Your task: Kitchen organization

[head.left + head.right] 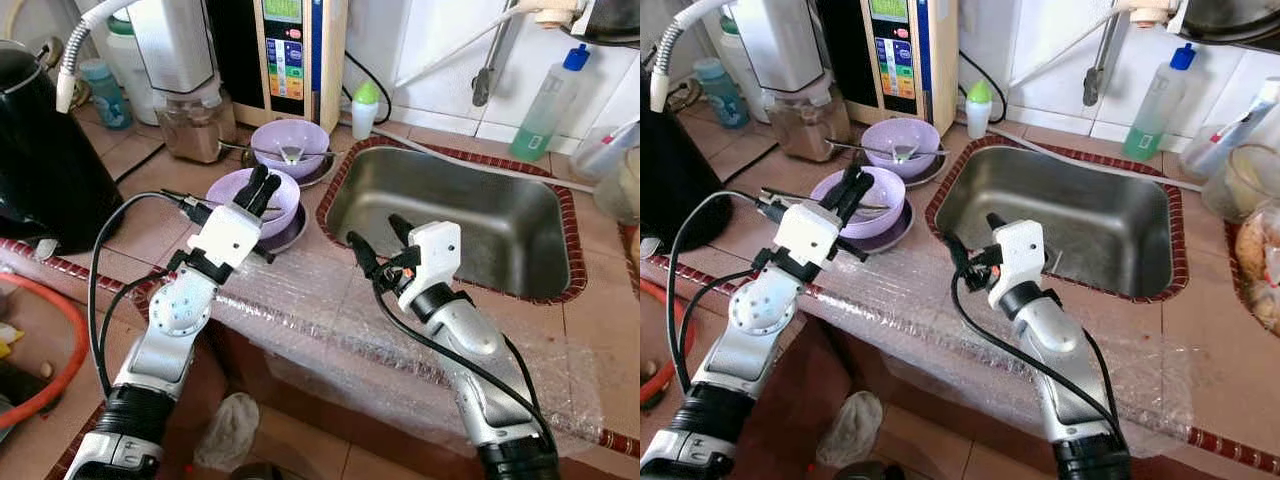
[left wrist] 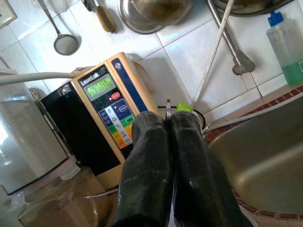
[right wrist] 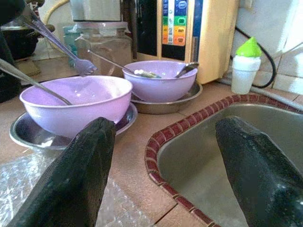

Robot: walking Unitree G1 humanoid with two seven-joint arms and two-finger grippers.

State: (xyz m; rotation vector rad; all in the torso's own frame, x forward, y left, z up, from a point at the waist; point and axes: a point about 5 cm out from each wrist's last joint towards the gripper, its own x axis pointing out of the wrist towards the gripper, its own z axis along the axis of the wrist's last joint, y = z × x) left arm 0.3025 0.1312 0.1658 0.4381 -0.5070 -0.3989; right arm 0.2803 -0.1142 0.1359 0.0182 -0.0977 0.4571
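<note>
My left gripper [image 1: 264,186] is clamped on a thin metal utensil [image 3: 57,43], lifted above the near lilac plastic bowl [image 1: 262,203]. That bowl sits on a steel plate just left of the stainless steel sink [image 1: 470,225]. My right gripper [image 1: 378,236] hovers with fingers apart at the sink's near left corner. A second lilac bowl [image 1: 290,146] stands behind the first. In my judgement the risk is slippage: the handle is narrow, and tilting could drop it or tip the bowl.
</note>
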